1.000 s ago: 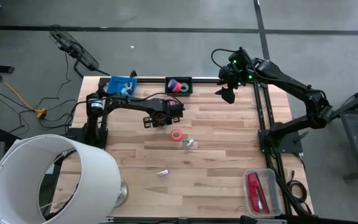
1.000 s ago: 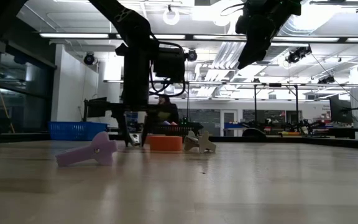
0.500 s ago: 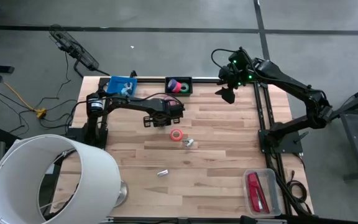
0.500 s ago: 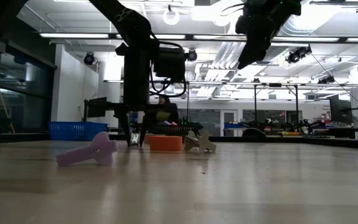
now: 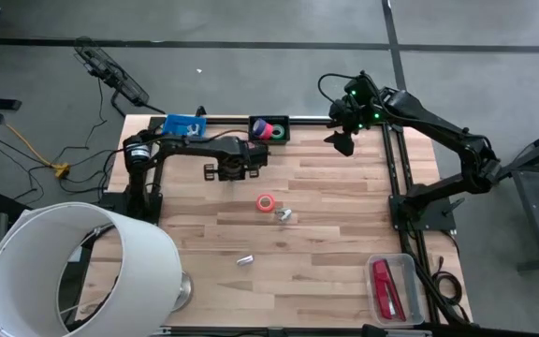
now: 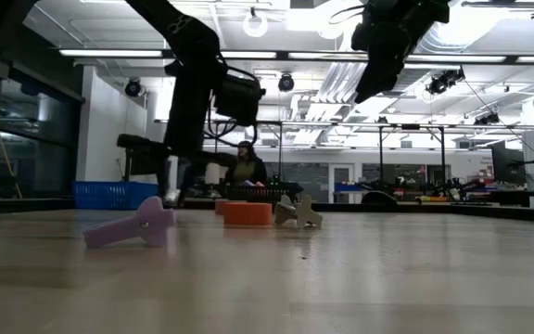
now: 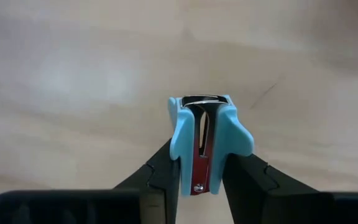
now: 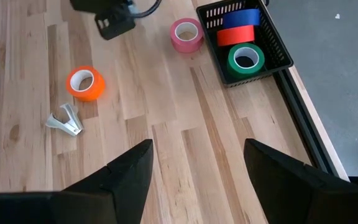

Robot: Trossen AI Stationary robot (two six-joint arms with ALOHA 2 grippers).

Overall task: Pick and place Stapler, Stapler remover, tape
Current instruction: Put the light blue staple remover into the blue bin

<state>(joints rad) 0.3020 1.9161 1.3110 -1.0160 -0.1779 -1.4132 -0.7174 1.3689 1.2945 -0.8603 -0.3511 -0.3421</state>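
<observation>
My left gripper hangs over the far left part of the table, shut on a light blue staple remover. An orange tape roll and a white staple remover lie flat mid-table. A purple remover lies nearer the front. A pink tape roll lies beside the black basket, which holds blue, red and green rolls. The red stapler lies in a clear tray at the near right. My right gripper waits open, high over the far right. My left gripper pinches the blue staple remover by its two plastic side wings between its two fingers. The fingers come from above, pointing down. The remover's metal claw end points toward the table, and the remover hangs clear of the wood.
A blue tray with small pieces sits at the far left corner, near my left gripper. A large white lamp shade covers the near left corner. Bare wood lies between the orange tape and the stapler's clear tray.
My left gripper has closed on the blue staple remover beside the orange tape, then risen and gone toward the table's far left corner, tipping a little. The remover has come up clear of the table. The orange tape and white remover have stayed put.
</observation>
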